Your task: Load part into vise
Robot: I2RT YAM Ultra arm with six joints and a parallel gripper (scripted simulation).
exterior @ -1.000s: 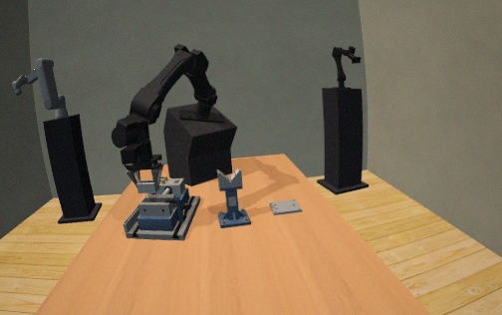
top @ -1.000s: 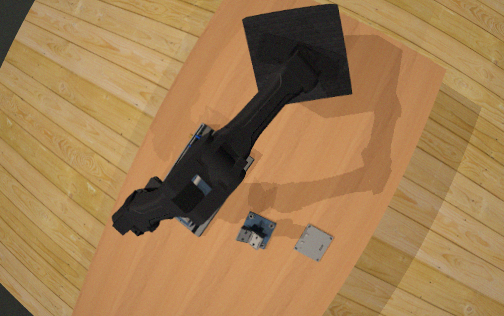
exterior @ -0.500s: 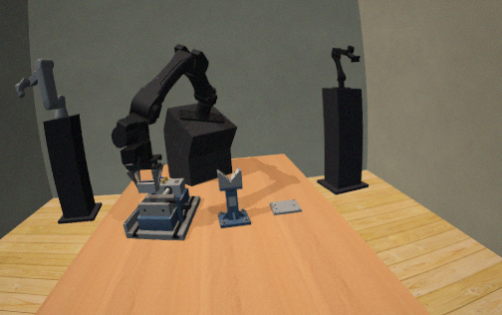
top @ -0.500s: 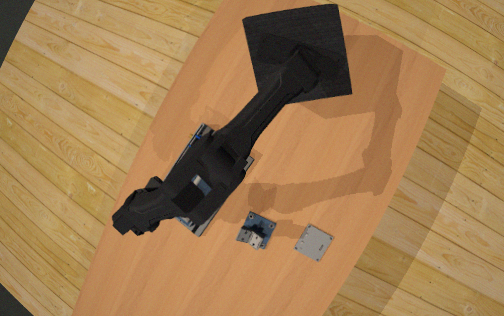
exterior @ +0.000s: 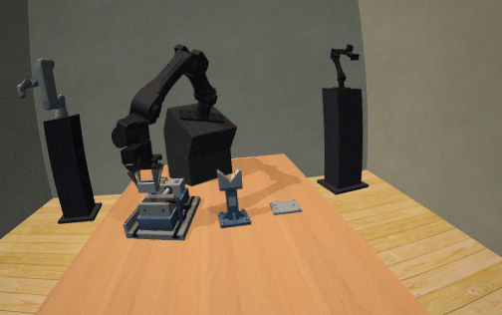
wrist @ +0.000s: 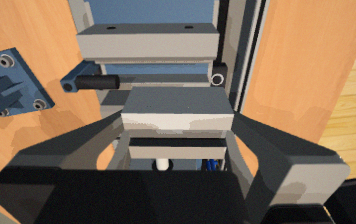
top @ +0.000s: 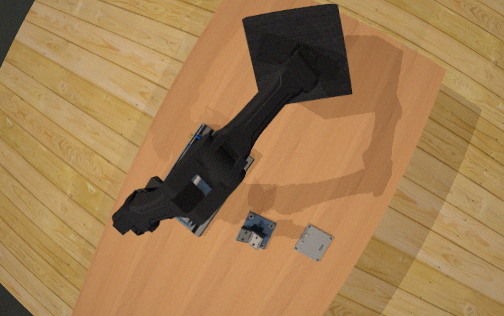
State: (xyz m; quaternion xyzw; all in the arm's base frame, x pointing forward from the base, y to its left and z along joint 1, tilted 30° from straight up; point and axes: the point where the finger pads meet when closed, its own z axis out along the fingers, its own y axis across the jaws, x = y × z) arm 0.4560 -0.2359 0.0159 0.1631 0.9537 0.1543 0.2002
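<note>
The pincer (exterior: 146,186) (wrist: 177,112) is gripping the block (exterior: 145,187) (wrist: 177,121) by its ends, its long side running parallel to the fixed jaw (exterior: 153,209) (wrist: 148,46) (slot not visible).

I can read no text, label, brand, number or sign on anything in my three views; the small dark marks on the flat light-grey square infeed plate (top: 313,243) (exterior: 286,206) are too tiny for me to make out as letters, digits or anything else.
</note>
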